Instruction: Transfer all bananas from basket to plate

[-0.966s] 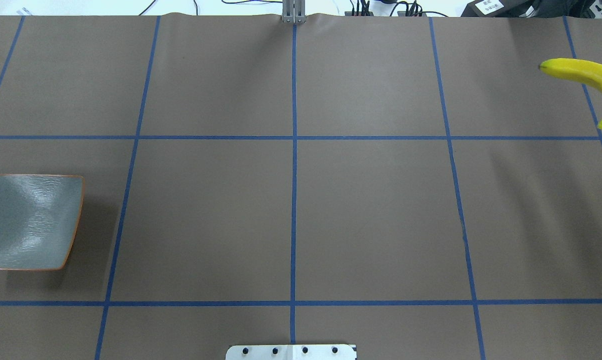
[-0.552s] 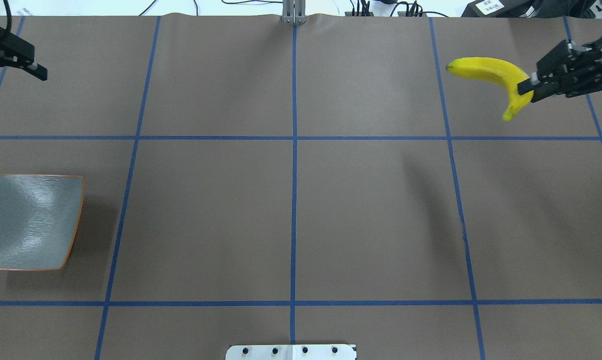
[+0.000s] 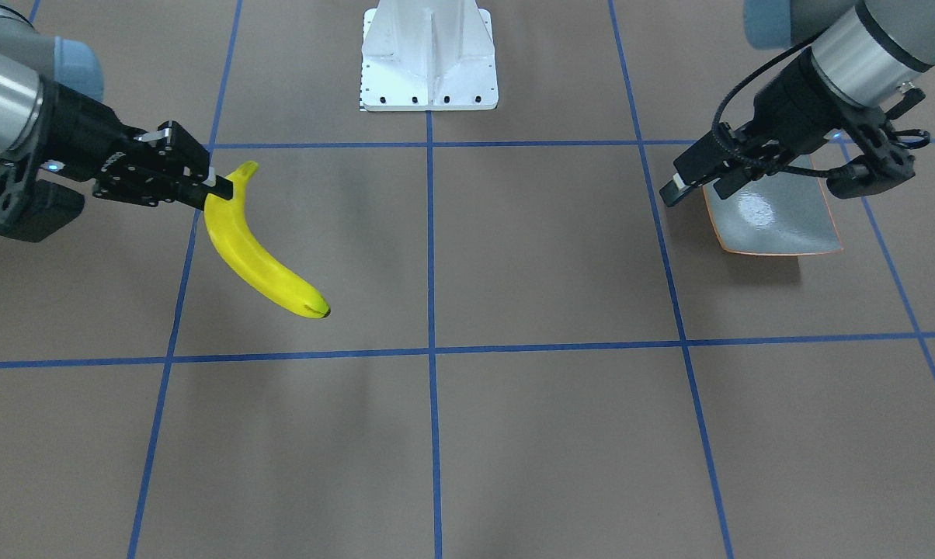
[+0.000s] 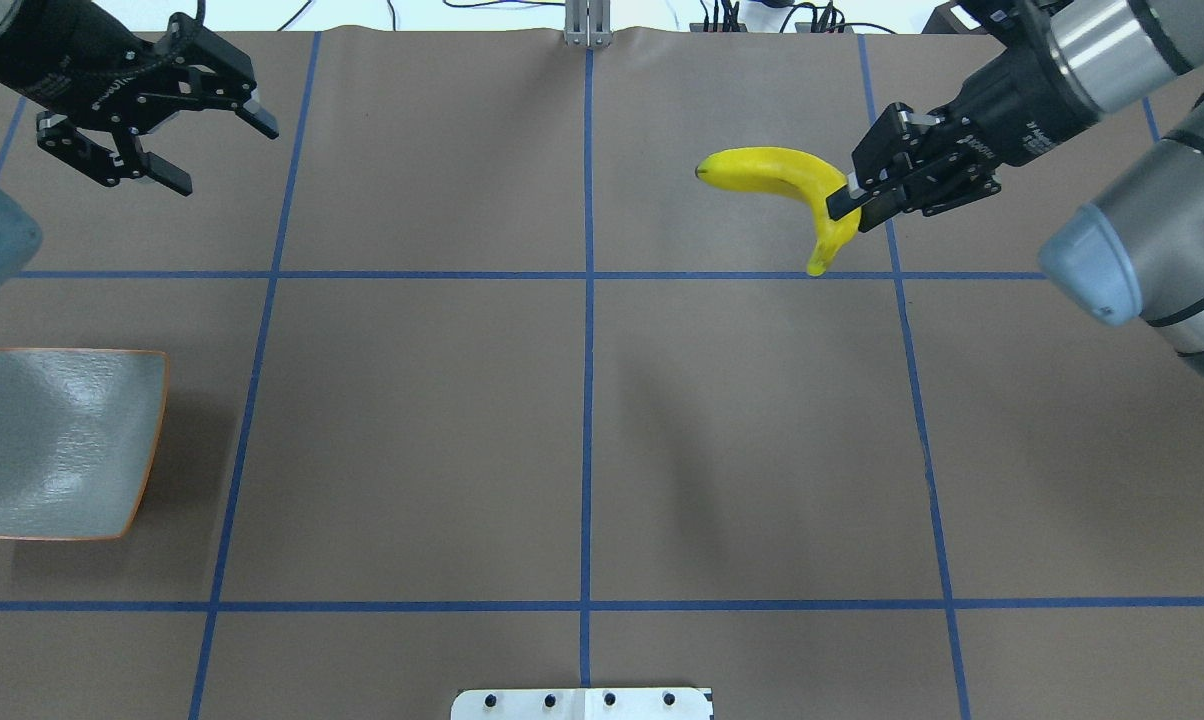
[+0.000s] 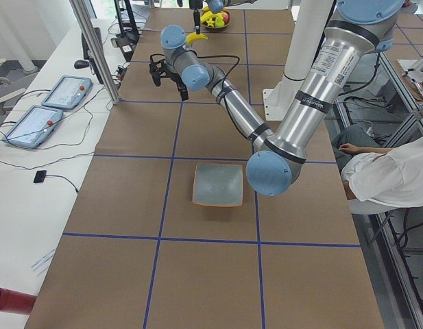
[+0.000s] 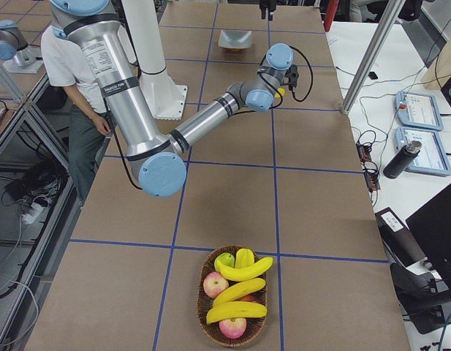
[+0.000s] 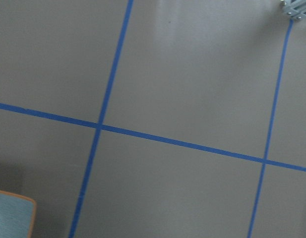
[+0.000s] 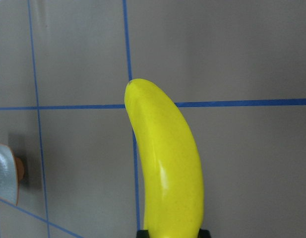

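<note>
Yellow banana [image 4: 772,170] hangs pinched at its stem end in the right gripper [image 4: 844,208], upper right of the overhead view; the plate [image 4: 57,445] at left is bare, more bananas [image 6: 236,291] wait in the basket [image 6: 199,300], left gripper [image 4: 222,155] spread.

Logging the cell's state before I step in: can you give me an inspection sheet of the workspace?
Surface: brown mat with a blue tape grid, lying flat.
Job's things: one banana held in the air over the mat; more bananas in the basket; plate empty.
Clutter: apples share the basket.
Grippers: right claw shut on the banana near its stem; left claw open, empty.
Cables: leads along the table's far edge; more on the side bench.
Surroundings: person beside the table, control tablets, bottle.
</note>
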Robot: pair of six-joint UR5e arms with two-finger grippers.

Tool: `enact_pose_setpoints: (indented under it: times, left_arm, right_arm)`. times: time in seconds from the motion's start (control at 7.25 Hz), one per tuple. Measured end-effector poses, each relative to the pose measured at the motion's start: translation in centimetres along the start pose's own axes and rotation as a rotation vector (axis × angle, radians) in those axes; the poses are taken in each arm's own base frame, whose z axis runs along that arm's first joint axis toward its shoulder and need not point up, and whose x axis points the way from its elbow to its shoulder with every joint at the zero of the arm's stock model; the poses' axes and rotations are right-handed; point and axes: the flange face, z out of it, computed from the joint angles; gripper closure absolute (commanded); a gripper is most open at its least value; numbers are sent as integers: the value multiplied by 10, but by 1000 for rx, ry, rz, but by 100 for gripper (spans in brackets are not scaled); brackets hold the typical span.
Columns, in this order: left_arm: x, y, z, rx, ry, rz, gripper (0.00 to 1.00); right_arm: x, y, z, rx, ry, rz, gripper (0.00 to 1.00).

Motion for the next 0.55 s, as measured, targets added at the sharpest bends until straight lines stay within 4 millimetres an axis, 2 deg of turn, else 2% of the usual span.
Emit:
enact_pose_setpoints:
  times: [0.28, 0.55]
  left_arm:
    - [48, 26, 25, -54, 19, -166, 3]
    - [79, 45, 44, -94, 18, -269, 2]
  right_arm:
    - [-53, 23, 53, 81, -17, -54, 100]
    - [-99, 47, 89, 148, -48, -52, 100]
